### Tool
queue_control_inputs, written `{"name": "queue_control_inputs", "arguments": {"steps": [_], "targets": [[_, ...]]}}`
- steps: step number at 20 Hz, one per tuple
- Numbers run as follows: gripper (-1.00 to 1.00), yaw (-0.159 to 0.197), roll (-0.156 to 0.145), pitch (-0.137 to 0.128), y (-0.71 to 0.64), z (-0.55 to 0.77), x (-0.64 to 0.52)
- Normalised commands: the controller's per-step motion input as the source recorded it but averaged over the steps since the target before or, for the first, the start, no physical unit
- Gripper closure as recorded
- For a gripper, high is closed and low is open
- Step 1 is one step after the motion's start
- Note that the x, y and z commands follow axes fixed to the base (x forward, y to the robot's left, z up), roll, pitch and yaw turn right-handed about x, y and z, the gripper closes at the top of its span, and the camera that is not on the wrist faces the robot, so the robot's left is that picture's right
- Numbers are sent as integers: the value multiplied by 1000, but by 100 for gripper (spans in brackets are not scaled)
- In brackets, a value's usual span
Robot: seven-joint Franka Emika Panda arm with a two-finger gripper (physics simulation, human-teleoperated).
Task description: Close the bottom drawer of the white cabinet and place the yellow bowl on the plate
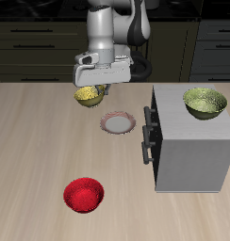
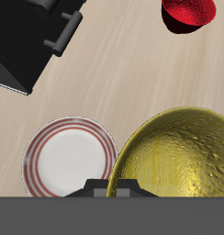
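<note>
My gripper (image 1: 96, 87) is shut on the rim of the yellow bowl (image 1: 88, 95) and holds it above the table, a little behind the plate (image 1: 118, 123). In the wrist view the yellow bowl (image 2: 178, 158) fills the space beside the plate (image 2: 68, 158), partly over its rim. Only a dark part of the gripper (image 2: 114, 188) shows there. The white cabinet (image 1: 192, 146) stands beside the plate. Its bottom drawer (image 1: 151, 151) sits flush with the front, its dark handle facing the plate.
A larger olive-green-yellow bowl (image 1: 205, 102) rests on top of the cabinet. A red bowl (image 1: 84, 195) sits near the table's front edge and also shows in the wrist view (image 2: 188, 13). The cabinet's dark handles (image 2: 61, 35) jut out toward the plate.
</note>
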Motion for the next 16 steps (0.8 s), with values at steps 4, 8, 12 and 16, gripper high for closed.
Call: {"name": "queue_control_inputs", "arguments": {"steps": [4, 8, 12, 16], "targets": [[100, 1, 14, 23, 446, -140, 105], [100, -9, 21, 13, 235, -97, 12], [100, -4, 27, 32, 252, -226, -79], [100, 7, 27, 15, 88, -107, -56]]}}
